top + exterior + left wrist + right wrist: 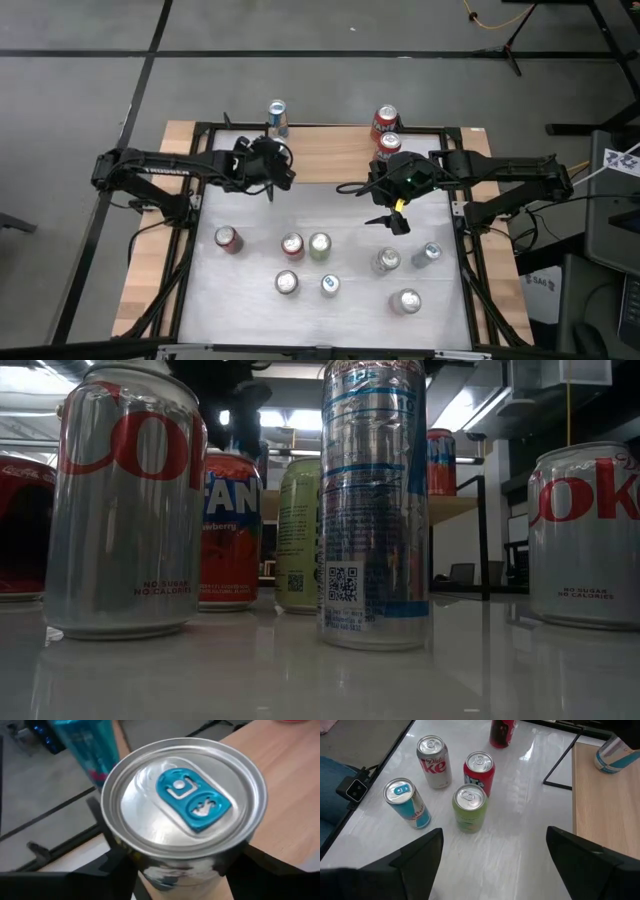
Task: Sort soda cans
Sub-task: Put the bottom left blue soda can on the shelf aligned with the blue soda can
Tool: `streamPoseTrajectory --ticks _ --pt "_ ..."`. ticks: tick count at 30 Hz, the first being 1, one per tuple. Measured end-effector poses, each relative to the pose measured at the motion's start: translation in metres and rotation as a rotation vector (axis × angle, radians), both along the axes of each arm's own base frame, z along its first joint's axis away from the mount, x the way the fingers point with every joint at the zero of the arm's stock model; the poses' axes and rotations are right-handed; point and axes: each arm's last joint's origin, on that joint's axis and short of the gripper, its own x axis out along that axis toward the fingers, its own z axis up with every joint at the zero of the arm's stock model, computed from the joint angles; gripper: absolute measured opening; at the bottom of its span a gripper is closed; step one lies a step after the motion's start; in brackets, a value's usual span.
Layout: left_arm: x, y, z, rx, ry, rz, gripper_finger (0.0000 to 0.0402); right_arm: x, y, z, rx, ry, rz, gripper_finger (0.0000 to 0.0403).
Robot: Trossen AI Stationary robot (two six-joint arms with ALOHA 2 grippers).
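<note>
My left gripper [270,167] is at the far side of the table, by the wooden strip, shut on a silver soda can with a blue tab [182,802]. A light blue can [277,117] stands on the strip just beyond it. Two red cans [386,130] stand on the strip's right part. My right gripper [395,216] is open and empty above the white table top. Several cans stand upright on their bases nearer the front, among them a red one [228,238], a red one [479,770], a green one [469,807], a silver one [434,762] and a blue one [407,802]. My left gripper pinches the can's body just below its top rim [150,865], one finger [107,867] on each side. The can stays upright, top up. The can itself hides the pads and its base, so whether it rests on anything I cannot tell.
The black frame rail [200,200] borders the white table top [340,215]. Free room lies between the two grippers and the rows of cans. Two more silver cans [405,300] and a blue one [428,253] are at the front right.
</note>
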Motion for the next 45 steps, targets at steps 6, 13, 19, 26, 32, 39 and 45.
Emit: streamPoseTrajectory --ticks 6,13,19,26,32,39,45 --pt "0.004 0.012 0.003 0.009 0.044 -0.105 0.0205 0.0 0.0 0.0 0.0 0.0 0.0 0.0344" --pt "0.003 0.028 0.006 -0.019 0.076 -0.201 0.0206 0.0 0.0 0.0 0.0 0.0 0.0 0.0344" --pt "-0.012 0.037 0.017 -0.051 0.07 -0.278 0.0206 0.0 0.0 0.0 0.0 0.0 0.0 0.0344" --pt "-0.035 0.047 0.033 -0.013 0.01 -0.328 0.0206 0.0 0.0 0.0 0.0 -0.001 0.0 0.0344" --pt "-0.04 0.055 0.013 0.022 -0.093 -0.402 0.0206 0.001 0.0 0.001 0.001 -0.011 0.0 0.0344" --pt "-0.046 0.062 -0.003 0.099 -0.107 -0.46 0.0206 0.001 0.0 0.001 0.001 -0.01 0.0 0.0344" --pt "-0.051 0.07 -0.006 0.09 -0.094 -0.492 0.0206 0.001 0.0 0.001 0.001 -0.011 0.0 0.0344"
